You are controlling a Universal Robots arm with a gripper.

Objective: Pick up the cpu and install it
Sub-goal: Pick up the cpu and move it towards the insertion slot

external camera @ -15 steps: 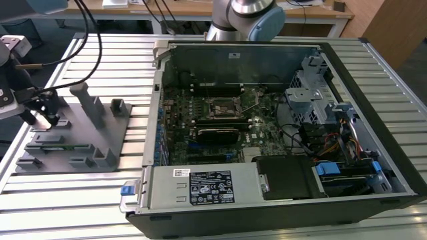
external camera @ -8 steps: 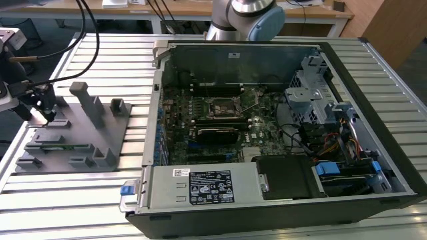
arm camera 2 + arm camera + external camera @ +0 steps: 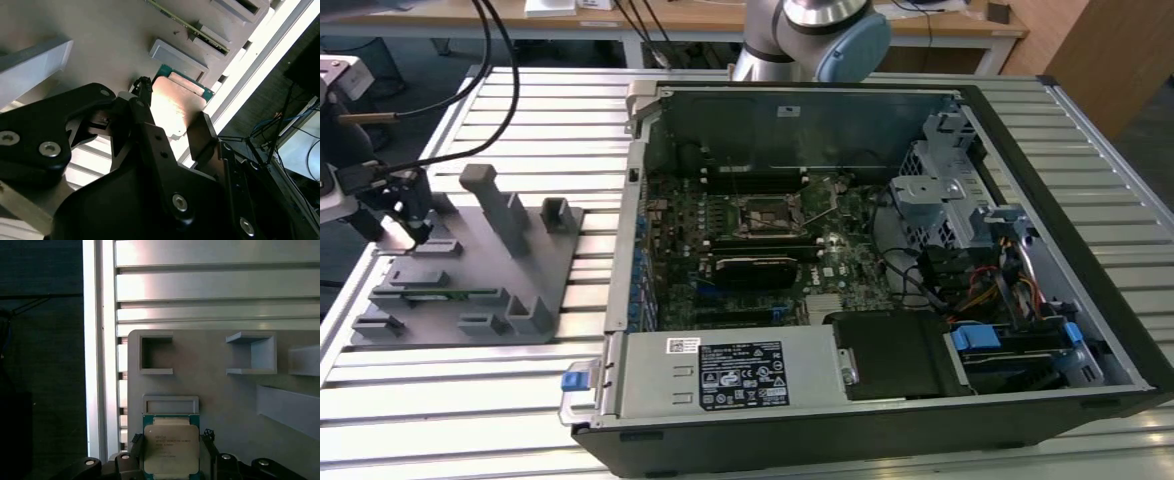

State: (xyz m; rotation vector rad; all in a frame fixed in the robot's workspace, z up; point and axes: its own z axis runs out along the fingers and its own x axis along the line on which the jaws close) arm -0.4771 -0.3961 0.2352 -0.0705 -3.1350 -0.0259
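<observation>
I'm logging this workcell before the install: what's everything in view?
table: one, silver slats, under everything.
computer case: one, black, open, on the table.
motherboard socket: one, black, metal-framed, mid-case.
holder block: one, grey, at the exterior view's left of the computer case.
cpu: one, silvery with green rim, on the holder block.
desk: one, tan wood, beyond the table.
arm: one, silver and blue-grey, past the case's far wall.
gripper: one, black, at the cpu.

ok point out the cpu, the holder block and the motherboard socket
cpu [image 3: 171, 449], first wrist view, centre of metal lid
holder block [image 3: 500, 215], exterior view, tall upright post
motherboard socket [image 3: 765, 215], exterior view, socket centre
</observation>
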